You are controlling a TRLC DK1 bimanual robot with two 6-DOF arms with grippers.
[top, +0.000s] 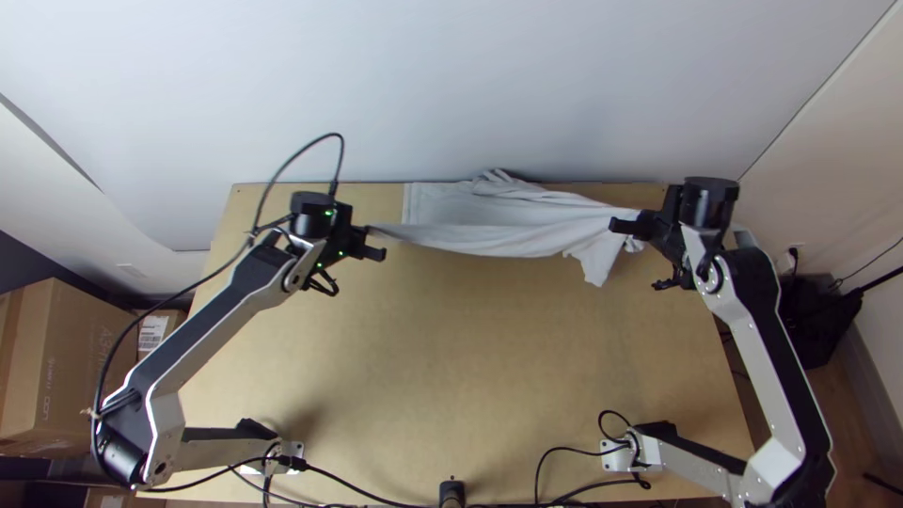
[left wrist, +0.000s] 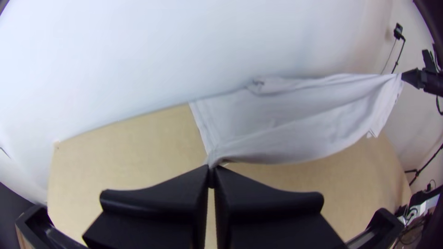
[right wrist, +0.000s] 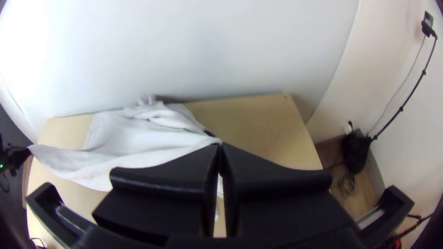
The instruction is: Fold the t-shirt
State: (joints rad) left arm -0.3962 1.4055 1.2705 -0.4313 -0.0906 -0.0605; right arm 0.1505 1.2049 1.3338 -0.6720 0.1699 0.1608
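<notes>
Here, in the top view, we see a pale t-shirt (top: 480,212) at twelve o'clock on the wooden table (top: 451,357), its near edge strung between two grippers. Our left gripper (left wrist: 212,171) pinches a tip of cloth at eleven o'clock; our right gripper (right wrist: 220,145) clamps another part near two. Some cloth lies bunched by the wall (top: 451,85). Pulling hard could slip our left pinch, since it looks small. The bunch may snag or stay creased, and the loose flap (top: 599,263) could tuck under, giving us a crooked fold.
</notes>
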